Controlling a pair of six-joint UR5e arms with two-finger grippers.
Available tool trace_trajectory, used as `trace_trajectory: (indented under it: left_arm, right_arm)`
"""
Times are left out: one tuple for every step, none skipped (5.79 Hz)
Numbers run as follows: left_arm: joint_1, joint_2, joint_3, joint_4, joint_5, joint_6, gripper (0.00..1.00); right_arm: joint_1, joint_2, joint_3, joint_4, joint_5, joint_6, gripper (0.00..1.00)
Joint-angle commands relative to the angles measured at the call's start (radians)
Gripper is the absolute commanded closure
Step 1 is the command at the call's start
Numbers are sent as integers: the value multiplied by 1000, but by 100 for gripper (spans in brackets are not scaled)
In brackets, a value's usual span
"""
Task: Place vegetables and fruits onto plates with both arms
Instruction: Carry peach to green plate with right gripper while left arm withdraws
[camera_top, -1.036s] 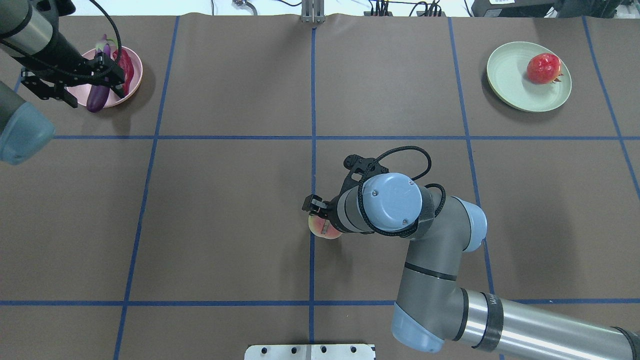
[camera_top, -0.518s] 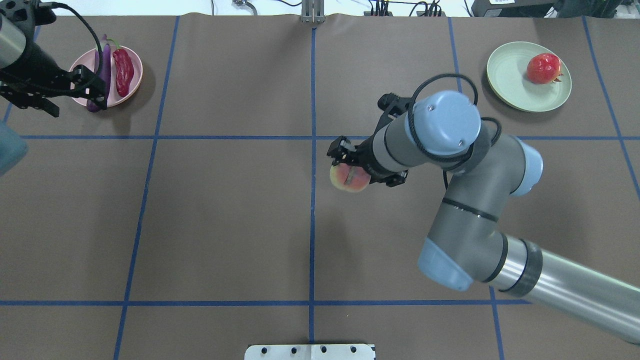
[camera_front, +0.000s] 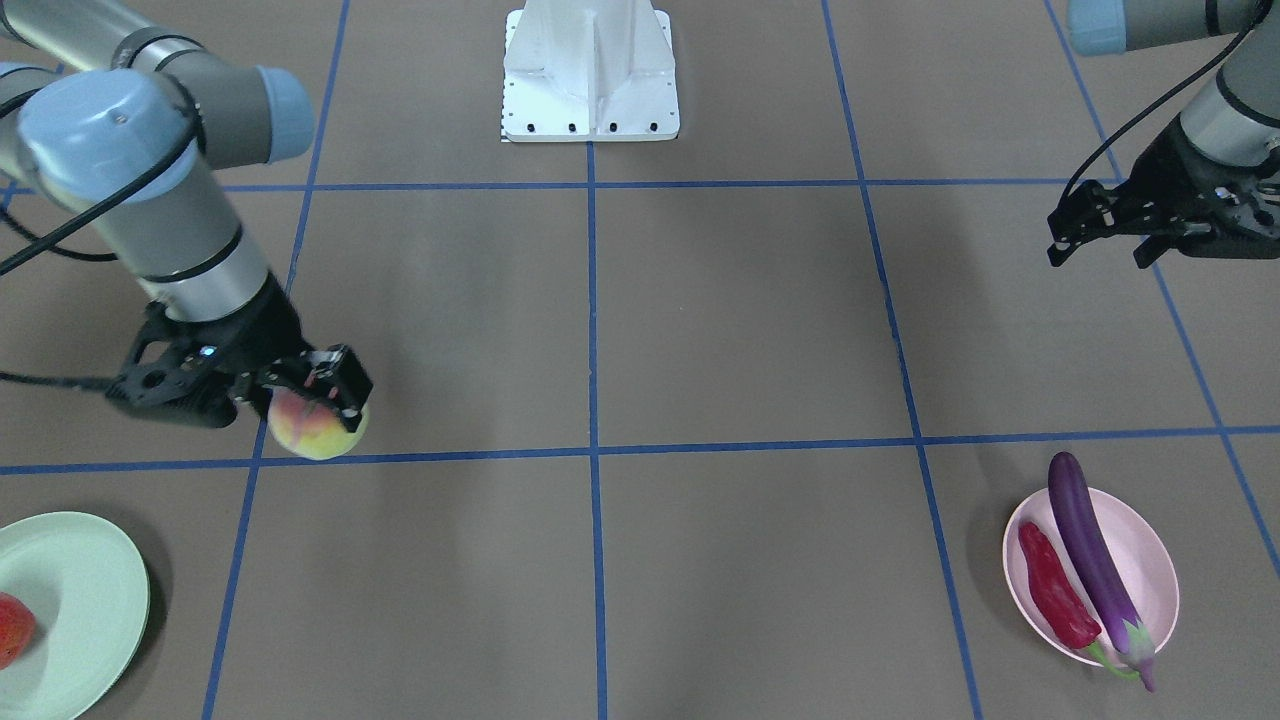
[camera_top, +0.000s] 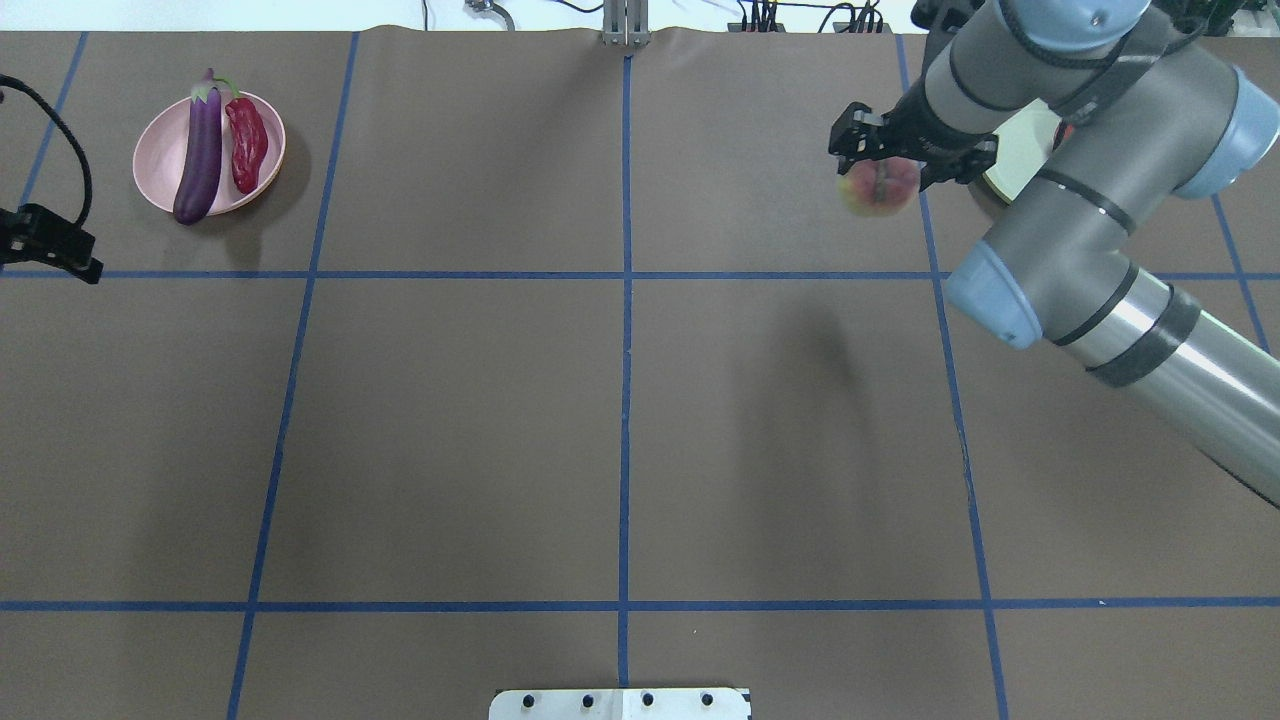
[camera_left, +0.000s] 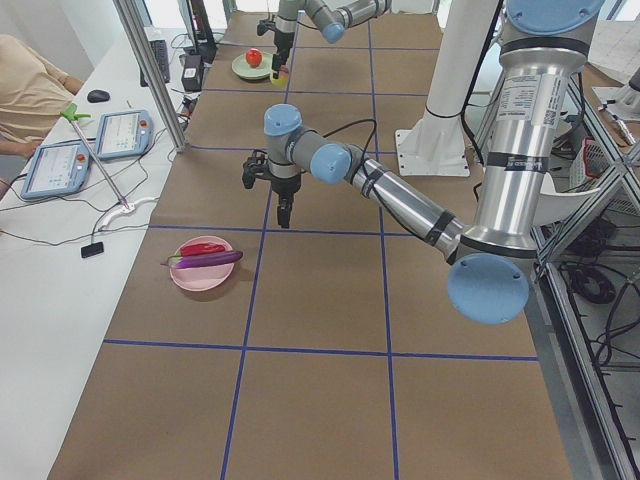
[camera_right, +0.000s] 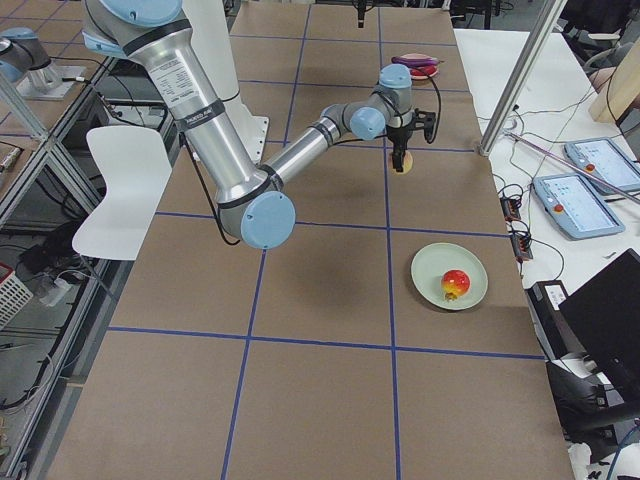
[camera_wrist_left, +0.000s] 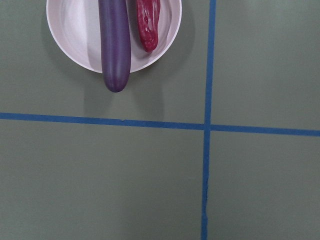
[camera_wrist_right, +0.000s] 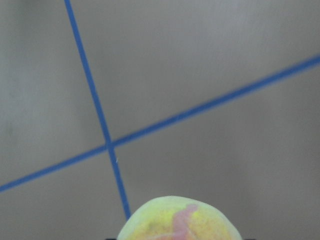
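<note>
My right gripper (camera_top: 880, 158) is shut on the yellow-green peach (camera_top: 878, 190) and holds it above the table, just left of the mint green plate (camera_top: 1022, 152). The arm hides most of that plate in the overhead view. The red-orange fruit (camera_right: 455, 284) lies on the green plate (camera_right: 475, 262). The peach also shows in the front view (camera_front: 315, 430) and the right wrist view (camera_wrist_right: 180, 222). The purple eggplant (camera_top: 200, 150) and red chili (camera_top: 247, 145) lie side by side on the pink plate (camera_top: 158, 135). My left gripper (camera_front: 1098, 257) is open and empty, back from the pink plate (camera_front: 1150, 540).
Blue tape lines divide the brown table into squares. The white base block (camera_front: 590, 70) sits at the robot's edge. Tablets (camera_right: 565, 205) and cables lie on the side bench past the table's far edge, by a metal pole (camera_right: 520, 75).
My right arm lifted the peach from the table's middle and carried it far right, up to the green plate. My left gripper drew back from the pink plate to the left edge.
</note>
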Motion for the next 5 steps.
trace_trajectory:
  left_arm:
    - [-39,72,-19,-1,-1,127,0]
    - [-39,70,-22,1,-1,127,0]
    - [-38,67,-23,1,-1,124,0]
    - [-38,61,-23,1,0,122,0]
    - [-39,58,-26,2,0,121,0]
  right_arm:
    - [122,21,-238,15,10,-224,100]
    - [142,44,-396,93,8,-240,100]
    - [144,47,-478,176,8,-231,100]
    - [144,47,-491,177,10,-230,100]
    - [142,50,-522,183,10,-233,100]
